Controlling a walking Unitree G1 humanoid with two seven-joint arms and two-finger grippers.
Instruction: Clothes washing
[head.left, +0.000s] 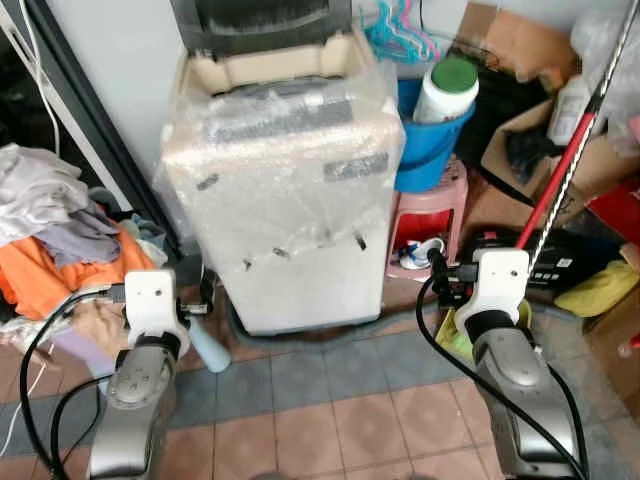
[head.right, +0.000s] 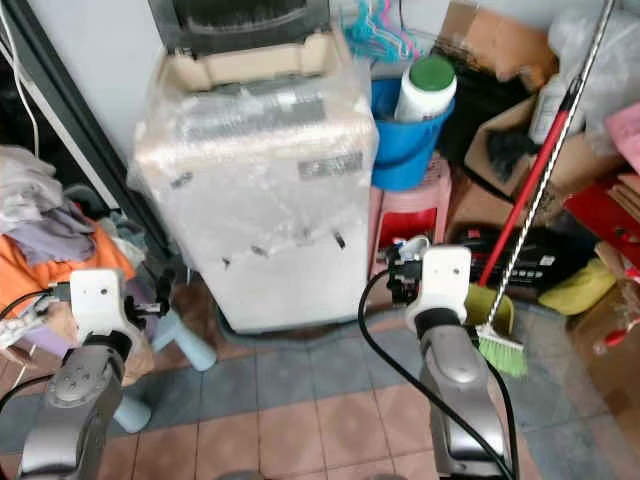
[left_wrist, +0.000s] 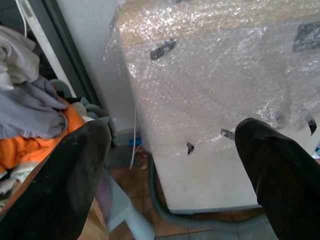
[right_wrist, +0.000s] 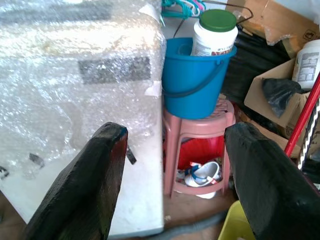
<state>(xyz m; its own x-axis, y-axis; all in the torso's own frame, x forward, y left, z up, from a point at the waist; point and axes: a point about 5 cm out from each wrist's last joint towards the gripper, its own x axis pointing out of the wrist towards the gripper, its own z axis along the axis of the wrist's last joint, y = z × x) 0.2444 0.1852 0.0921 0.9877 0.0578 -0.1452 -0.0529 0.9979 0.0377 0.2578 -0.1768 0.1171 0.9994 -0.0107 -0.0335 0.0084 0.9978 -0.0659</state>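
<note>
Washing machine: a top-loading washing machine (head.left: 285, 190) wrapped in bubble wrap stood against the wall straight ahead, its dark lid (head.left: 262, 22) raised at the back.
Laundry: a heap of clothes (head.left: 55, 235), grey and white pieces over an orange one, lay to the robot's left, beside the machine and apart from it.
Left gripper: the left gripper (left_wrist: 172, 165) was held low before the machine's lower left corner, fingers spread wide, nothing between them.
Right gripper: the right gripper (right_wrist: 172, 170) was held before the machine's right edge, facing the stool; fingers likewise parted and empty.
Drain hose: a grey hose (left_wrist: 172, 215) ran along the floor at the machine's foot.
Stool: a pink plastic stool (right_wrist: 200, 135) stood just beside the machine on the right, with a small white and blue item on the floor under it.
Bucket: a blue bucket (right_wrist: 192, 85) sat on the stool, holding a white bottle with a green cap (right_wrist: 215, 32).
Broom: a silver-handled broom (head.right: 520, 210) leaned at the right, its green bristles (head.right: 500, 352) on the tiled floor (head.left: 340, 410).
Clutter: cardboard boxes (head.left: 525, 140) were piled at the far right.
</note>
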